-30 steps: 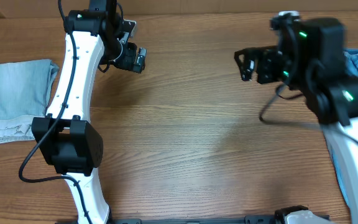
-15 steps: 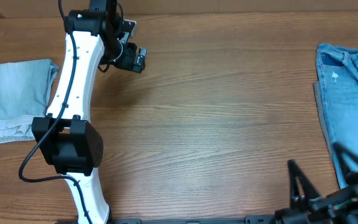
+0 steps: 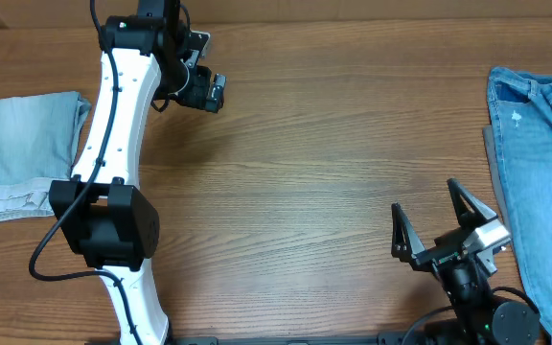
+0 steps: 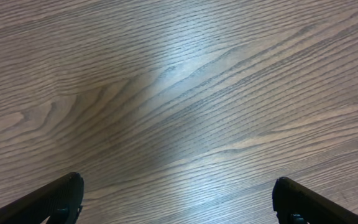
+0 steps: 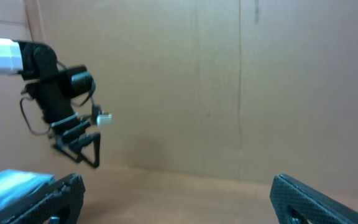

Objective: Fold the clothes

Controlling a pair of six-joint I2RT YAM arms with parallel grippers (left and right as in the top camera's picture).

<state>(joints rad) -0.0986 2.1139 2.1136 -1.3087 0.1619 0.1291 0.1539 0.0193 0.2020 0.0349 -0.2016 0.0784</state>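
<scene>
1 folded bundle [image 3: 22,144] — left, spread denim [image 3: 540,163] right

Left arm [image 3: 113,125] is stretched way out from its base toward the far side. The left gripper [image 3: 204,91] is angled down with its fingers [image 4: 55,199] spread wide. Right arm [image 3: 468,287] sits folded low by its base, and the right gripper [image 3: 436,222] has its jaws wide apart, pointing roughly level I think.
</scene>
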